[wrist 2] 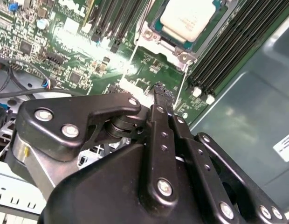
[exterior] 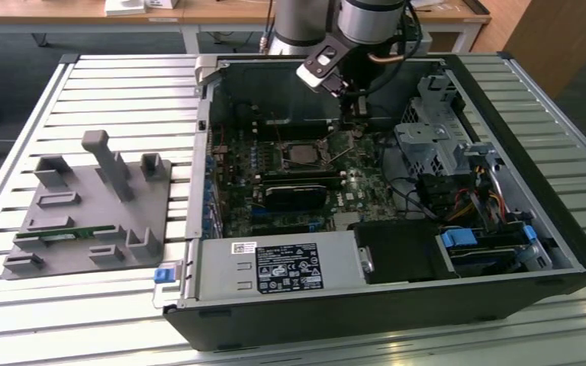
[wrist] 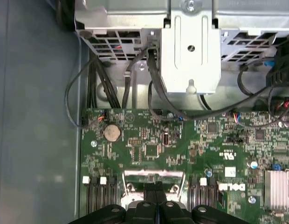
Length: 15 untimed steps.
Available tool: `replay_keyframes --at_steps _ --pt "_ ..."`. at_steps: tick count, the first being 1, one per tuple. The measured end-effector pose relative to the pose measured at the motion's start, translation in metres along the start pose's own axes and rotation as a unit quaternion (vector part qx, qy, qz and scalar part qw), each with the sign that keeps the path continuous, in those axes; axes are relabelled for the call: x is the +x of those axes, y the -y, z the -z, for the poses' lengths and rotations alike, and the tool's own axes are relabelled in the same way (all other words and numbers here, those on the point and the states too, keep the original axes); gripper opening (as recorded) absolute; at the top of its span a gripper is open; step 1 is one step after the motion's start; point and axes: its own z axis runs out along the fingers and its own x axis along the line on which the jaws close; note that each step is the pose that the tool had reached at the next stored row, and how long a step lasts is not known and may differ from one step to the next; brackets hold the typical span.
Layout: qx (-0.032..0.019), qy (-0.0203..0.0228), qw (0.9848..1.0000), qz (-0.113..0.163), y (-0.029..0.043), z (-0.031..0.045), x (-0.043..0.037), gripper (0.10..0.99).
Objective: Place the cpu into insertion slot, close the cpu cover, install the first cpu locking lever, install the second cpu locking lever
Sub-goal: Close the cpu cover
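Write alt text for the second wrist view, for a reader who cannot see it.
The black gripper, shut, hangs over the green motherboard, its tips close to the silvery cpu cover. The silver-topped cpu sits inside that frame, with long black memory slots beside it.

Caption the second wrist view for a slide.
Shut tool hovers over the green motherboard, its tips close to the silvery-topped cpu.

The cpu [wrist 2: 189,17] lies in the insertion slot [wrist 2: 156,41], between the memory slots [wrist 2: 230,49].
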Motion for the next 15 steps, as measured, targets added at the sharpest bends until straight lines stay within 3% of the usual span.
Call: replay_keyframes --at_steps 15 --pt "0.0002 -0.0003 1.0 0.005 -0.0178 -0.004 0.0001 0.106"
